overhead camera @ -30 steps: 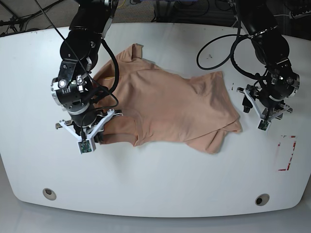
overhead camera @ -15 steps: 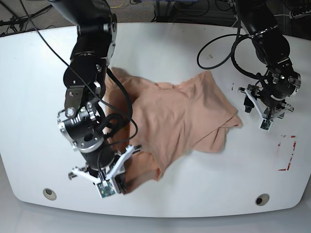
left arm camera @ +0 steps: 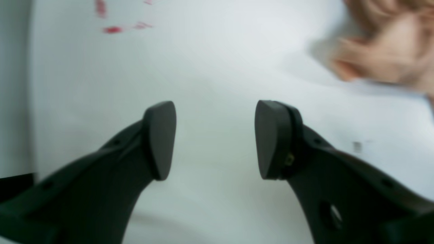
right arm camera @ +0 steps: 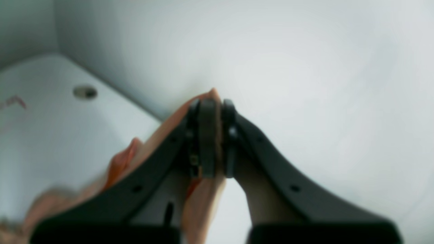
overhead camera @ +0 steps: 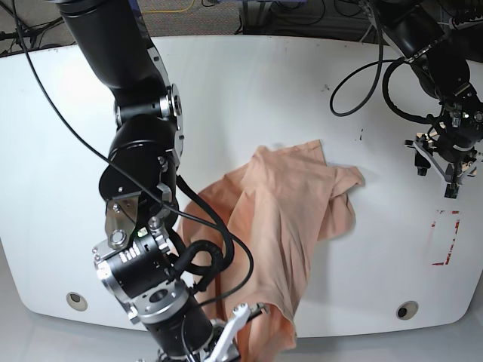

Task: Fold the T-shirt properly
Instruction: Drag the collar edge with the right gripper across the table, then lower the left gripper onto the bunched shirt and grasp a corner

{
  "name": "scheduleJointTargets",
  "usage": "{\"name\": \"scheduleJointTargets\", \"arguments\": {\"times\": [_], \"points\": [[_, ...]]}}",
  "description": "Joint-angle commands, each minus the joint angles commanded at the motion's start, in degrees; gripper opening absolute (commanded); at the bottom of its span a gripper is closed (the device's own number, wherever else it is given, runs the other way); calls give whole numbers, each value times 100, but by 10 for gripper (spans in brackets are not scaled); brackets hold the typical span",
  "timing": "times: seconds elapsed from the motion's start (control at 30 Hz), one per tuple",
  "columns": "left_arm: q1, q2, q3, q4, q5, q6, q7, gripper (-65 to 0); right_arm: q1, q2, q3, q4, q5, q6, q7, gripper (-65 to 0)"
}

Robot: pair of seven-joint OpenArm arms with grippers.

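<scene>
Right tool (right arm camera: 210, 135) clamped on a T-shirt (overhead camera: 283, 219) edge at the near rim of the surface (overhead camera: 302, 75); garment trailing diagonally away toward centre. Left tool (left arm camera: 215, 139) spread wide, empty, well apart beyond the far end.

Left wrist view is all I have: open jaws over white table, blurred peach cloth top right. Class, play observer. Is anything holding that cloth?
Observer: Yes. The right gripper is shut on the T-shirt.
Operator: Where is that gripper?
Observer: In the base view it is at the table's near edge, with the shirt trailing up from it.
Operator: And my left gripper?
Observer: It is off to the shirt's side, near the red marks, apart from the cloth.
</scene>
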Motion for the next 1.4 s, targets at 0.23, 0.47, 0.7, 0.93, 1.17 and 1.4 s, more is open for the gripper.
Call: {"name": "scheduleJointTargets", "arguments": {"times": [0.23,0.47,0.7,0.93,1.17,1.4], "points": [[26,9,-9,0,0,0,0,-304,888,-18,-343,-114,0,0,0,-650],[26,53,-9,-9,0,0,0,-304,1714,-193,-563,-492,0,0,0,-650],[26,185,-9,0,0,0,-9,-304,2400,-211,-615,-695,9,0,0,-650],[0,193,132,-281,-9,0,-53,-292,3130,-308,-615,-1319,53,0,0,-650],[167,536,246,-308,-9,0,-448,-221,3569,-396,-615,-1582,0,0,-9,-650],[141,747,457,-352,-9,0,-457,-165,3710,-413,-615,-1679,-9,0,-18,-650]]}}
